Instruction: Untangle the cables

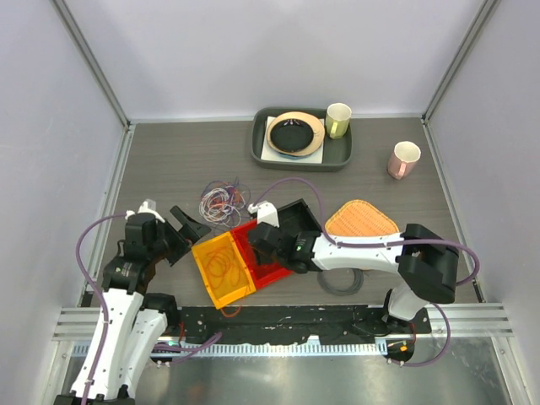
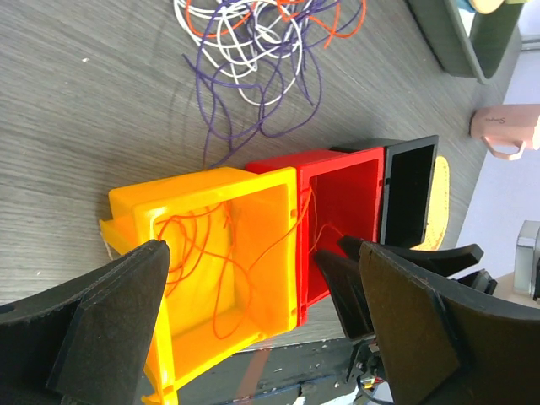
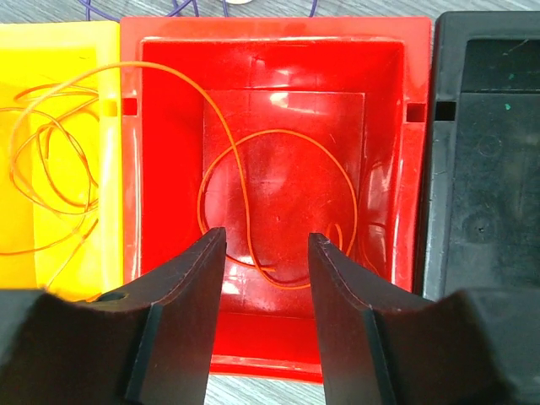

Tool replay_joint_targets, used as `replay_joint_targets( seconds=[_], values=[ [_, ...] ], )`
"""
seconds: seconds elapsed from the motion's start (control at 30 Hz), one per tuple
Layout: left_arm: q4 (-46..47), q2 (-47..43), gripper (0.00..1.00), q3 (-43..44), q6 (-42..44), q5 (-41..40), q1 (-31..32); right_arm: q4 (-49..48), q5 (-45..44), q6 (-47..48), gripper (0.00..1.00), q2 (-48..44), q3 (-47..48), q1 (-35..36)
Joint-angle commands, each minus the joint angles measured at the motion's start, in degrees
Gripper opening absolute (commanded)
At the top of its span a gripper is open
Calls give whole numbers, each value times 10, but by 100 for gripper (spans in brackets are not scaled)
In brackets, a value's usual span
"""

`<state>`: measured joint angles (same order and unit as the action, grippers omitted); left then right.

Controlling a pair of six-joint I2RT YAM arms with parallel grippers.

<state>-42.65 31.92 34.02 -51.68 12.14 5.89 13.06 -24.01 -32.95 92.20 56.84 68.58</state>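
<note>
Inside red bin (image 3: pixel 270 34), orange cable (image 3: pixel 278 132), right jaws apart

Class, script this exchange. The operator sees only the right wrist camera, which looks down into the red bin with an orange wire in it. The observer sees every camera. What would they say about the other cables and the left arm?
Operator: Where are the rest of the wires?
Observer: A tangle of purple, white and orange cables lies loose on the table, past the far edge of the yellow bin.
Operator: What is the other arm doing?
Observer: The left gripper is open next to that yellow bin and is gripping nothing.
</note>
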Motion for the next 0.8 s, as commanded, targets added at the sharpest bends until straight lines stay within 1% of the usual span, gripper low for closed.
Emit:
replay_joint_targets(
  seconds=[0.0, 0.07, 0.17, 0.2, 0.27, 0.3, 0.37, 0.4, 0.5, 0.57, 0.7, 0.77],
  values=[
    [20, -6, 100, 26, 18, 24, -2, 16, -49, 1, 50, -44, 25, 3],
    [20, -4, 100, 24, 18, 25, -1, 30, -79, -1, 50, -60, 34, 3],
    [20, 2, 100, 22, 19, 30, -1, 38, -108, 1, 54, -94, 36, 3],
    [20, 2, 100, 22, 20, 30, -1, 34, -104, 10, 56, -103, 35, 3],
    [19, 3, 100, 21, 23, 28, -1, 1, -75, 34, 57, -127, 21, 3],
    [16, 2, 100, 20, 25, 25, -1, -13, -22, 46, 58, -137, 13, 3],
    [10, 2, 100, 20, 26, 17, -1, -51, 32, 75, 58, -149, -4, 4],
    [7, 0, 100, 19, 25, 13, -1, -62, 79, 85, 58, -149, -9, 13],
    [5, -2, 100, 20, 25, 10, -1, -69, 101, 115, 58, -129, -9, 33],
    [0, -2, 100, 21, 25, 8, -1, -53, 71, 112, 58, -107, 4, 52],
    [-3, -5, 100, 19, 27, 11, -1, -18, 5, 90, 58, -89, 7, 59],
    [-6, -4, 100, 19, 28, 15, -1, 14, -44, 69, 59, -87, 6, 59]
  ],
)
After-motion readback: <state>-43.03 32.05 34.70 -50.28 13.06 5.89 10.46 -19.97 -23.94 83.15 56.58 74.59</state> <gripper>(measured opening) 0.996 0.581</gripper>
